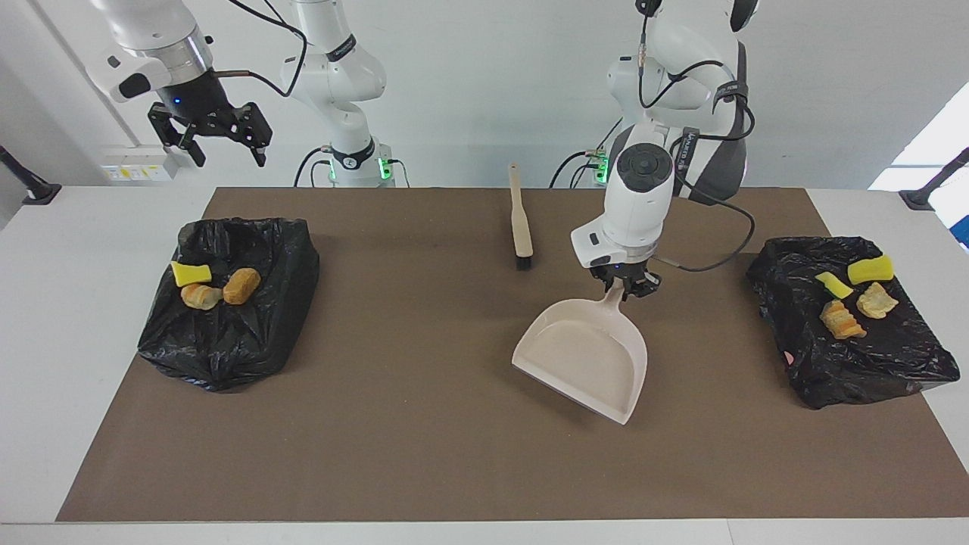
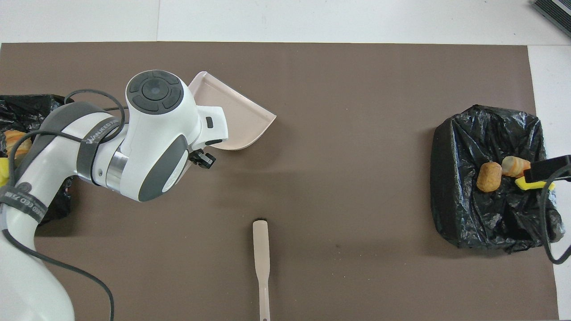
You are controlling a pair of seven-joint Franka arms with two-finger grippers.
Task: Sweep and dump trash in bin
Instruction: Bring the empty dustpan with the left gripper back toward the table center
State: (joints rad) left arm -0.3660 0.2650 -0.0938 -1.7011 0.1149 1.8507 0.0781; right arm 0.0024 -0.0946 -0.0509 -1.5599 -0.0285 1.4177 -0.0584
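Observation:
My left gripper is shut on the handle of the beige dustpan, which hangs tilted low over the middle of the mat; its pan looks bare. The trash lies in two black-bagged bins. The bin at the right arm's end holds a yellow sponge piece, a beige chunk and a golden-brown lump. The bin at the left arm's end holds yellow sponge pieces and lumpy chunks. My right gripper hangs open and empty, high over its bin.
The beige-handled brush lies on the brown mat near the robots, bristles pointing away from them; the same brush shows in the overhead view. The left arm's wrist covers part of the dustpan from above.

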